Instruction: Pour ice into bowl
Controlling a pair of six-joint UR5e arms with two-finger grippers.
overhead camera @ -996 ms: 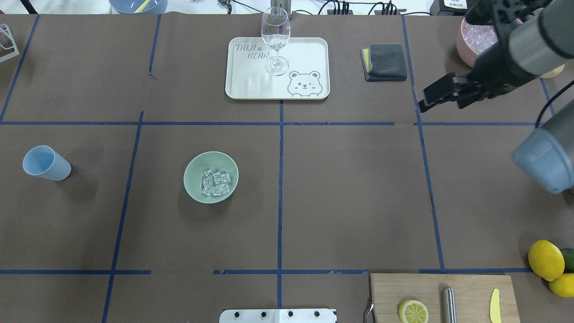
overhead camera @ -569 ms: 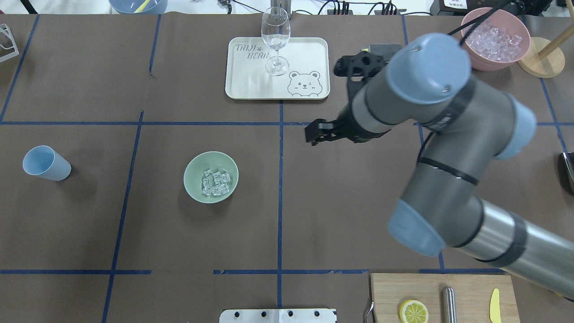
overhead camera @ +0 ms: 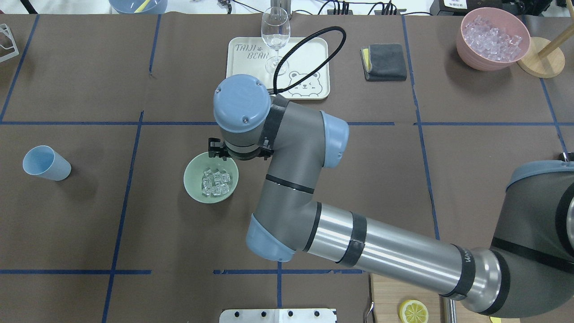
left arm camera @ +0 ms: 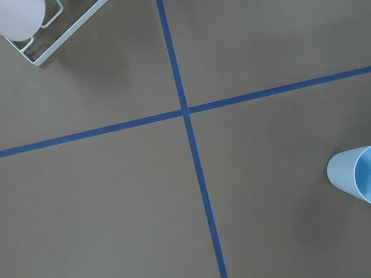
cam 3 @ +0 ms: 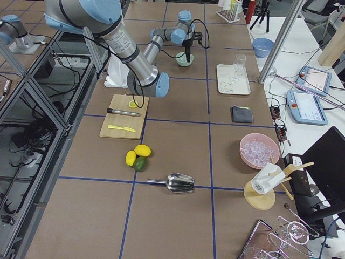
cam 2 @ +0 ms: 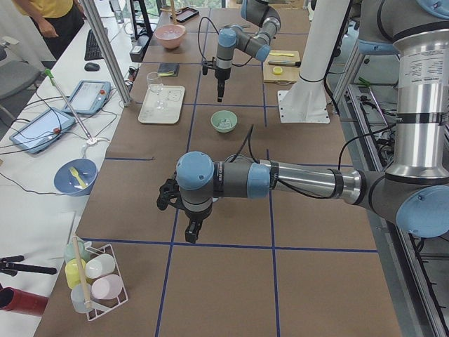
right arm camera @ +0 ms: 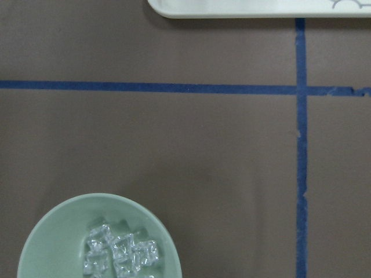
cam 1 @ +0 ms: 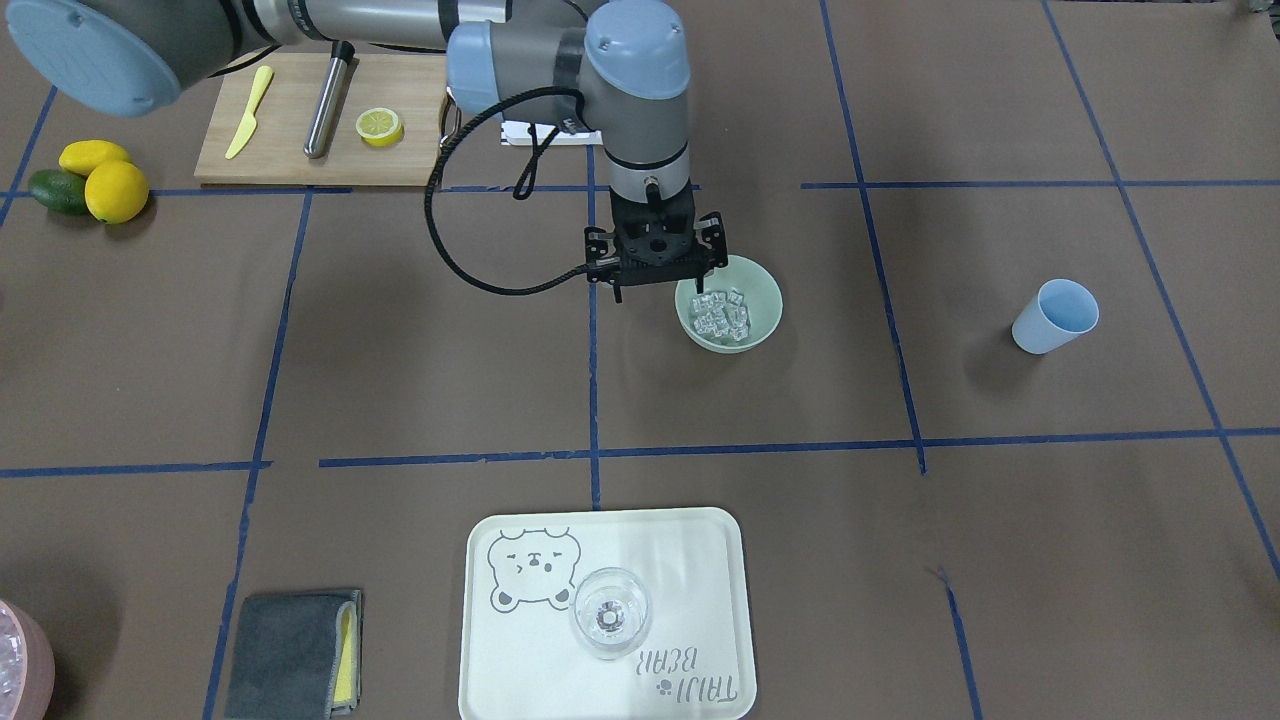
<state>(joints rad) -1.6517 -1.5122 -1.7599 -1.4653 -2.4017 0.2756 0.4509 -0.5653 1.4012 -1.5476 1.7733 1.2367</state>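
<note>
1. The bowl [cam 1: 766, 296] sits upright on the counter [cam 1: 420, 380], and every place below is given from it. The ice [cam 1: 723, 313] lies inside it as a small heap of clear cubes, a little off centre. No cube shows on the counter around the bowl.

2. The right end effector [cam 1: 656, 276] points straight down and hangs above the counter just off the bowl's rim, on the robot's right side of it. It is open, with its fingers spread apart. Nothing can be seen held in it.

3. This is the relation the next move turns on. From this end effector the bowl lies a short way towards the robot's left, and in the right wrist view it sits in the lower left corner, partly cut off. The bowl is round, so it has no long axis to line up with.

4. The right arm is much the nearer. The left end effector [cam 2: 191, 230] hangs well apart from the bowl, out past the light blue cup [cam 1: 1055, 315] on the bowl's other side. I cannot tell its state.

5. With ice already in the bowl, the pour looks done or nearly so. More ice fills a pink container [overhead camera: 491, 38] well apart from the bowl.
</note>
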